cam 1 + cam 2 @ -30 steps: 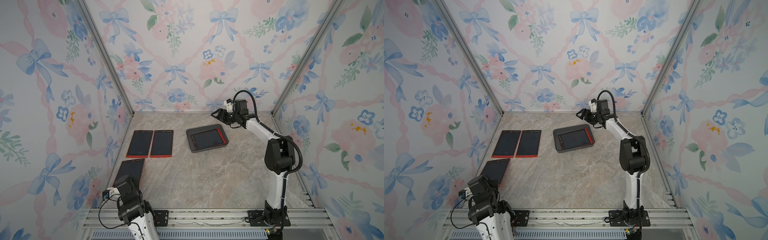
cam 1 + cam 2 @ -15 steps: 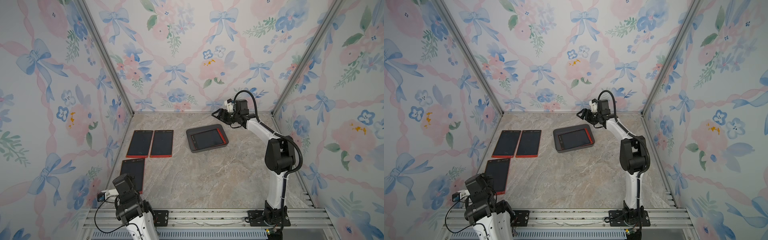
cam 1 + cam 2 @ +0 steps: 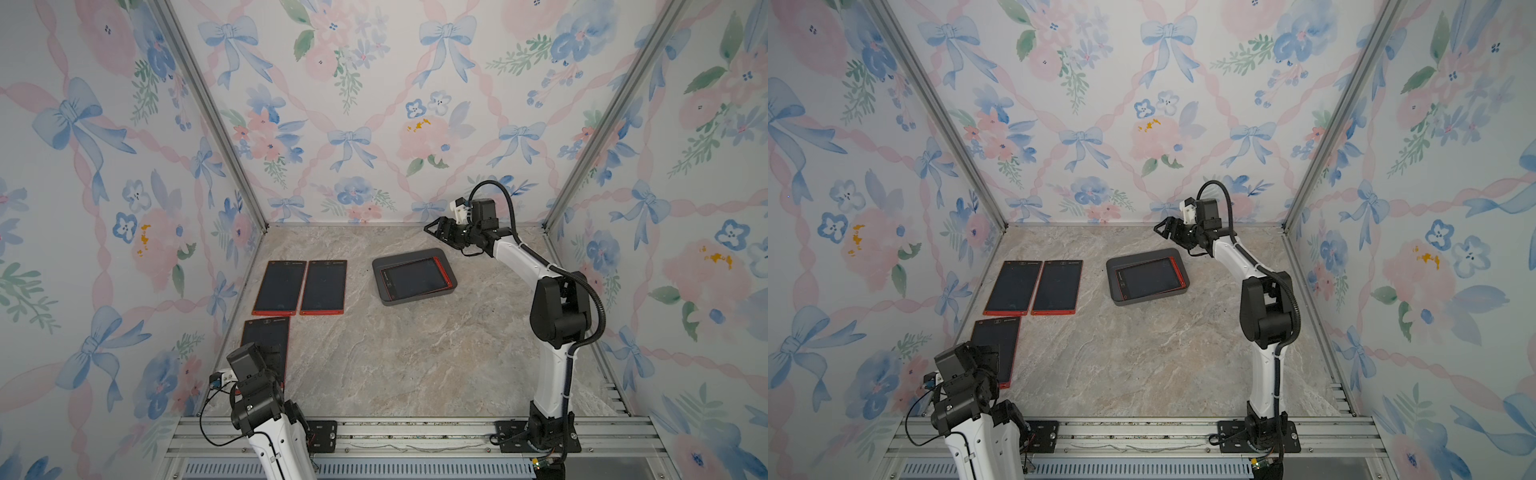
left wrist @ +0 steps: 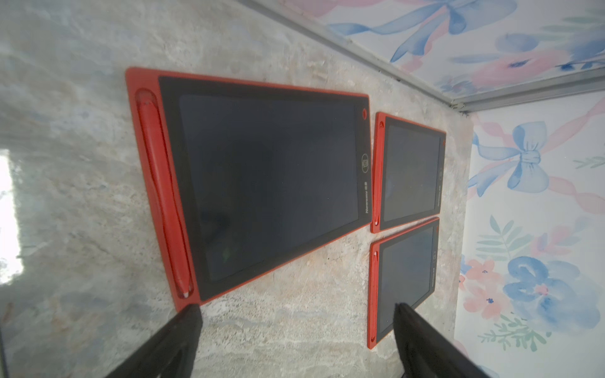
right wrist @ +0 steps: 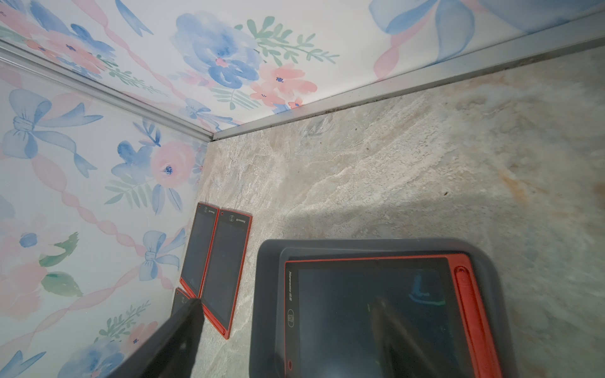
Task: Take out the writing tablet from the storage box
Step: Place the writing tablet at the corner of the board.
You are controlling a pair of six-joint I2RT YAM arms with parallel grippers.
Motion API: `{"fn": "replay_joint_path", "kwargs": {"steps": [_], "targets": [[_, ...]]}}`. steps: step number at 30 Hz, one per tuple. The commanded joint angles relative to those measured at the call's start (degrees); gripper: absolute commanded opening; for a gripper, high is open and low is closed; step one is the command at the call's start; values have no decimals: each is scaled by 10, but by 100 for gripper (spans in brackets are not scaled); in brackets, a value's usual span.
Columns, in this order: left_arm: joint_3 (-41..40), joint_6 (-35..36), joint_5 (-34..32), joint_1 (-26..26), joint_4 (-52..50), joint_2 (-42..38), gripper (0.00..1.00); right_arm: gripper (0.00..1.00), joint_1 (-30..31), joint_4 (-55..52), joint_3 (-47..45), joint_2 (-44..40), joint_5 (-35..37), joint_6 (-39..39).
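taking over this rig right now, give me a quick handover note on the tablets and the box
Grippers: left gripper open and empty, low over the table by the nearest tablet. The right gripper is open and empty, raised beyond the storage box near the back wall.
Things: last tablet lies in the storage box. Two side-by-side tablets and the nearest tablet lie flat at the left.
Done: three tablets are out on the table.
Left: lift the last tablet out. I cannot tell if another sits under it.
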Motion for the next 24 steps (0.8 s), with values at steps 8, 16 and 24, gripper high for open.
{"fn": "replay_joint_path", "kwargs": {"steps": [8,16,24], "targets": [[29,152,57,-92,54,154,98,85,-5,3,-5,24,5,0],[49,183,47,-223,46,265,98,85,-8,35,-16,42,-1,19],[56,182,8,-255,42,334,98,85,-23,78,-47,41,-14,44]]}}
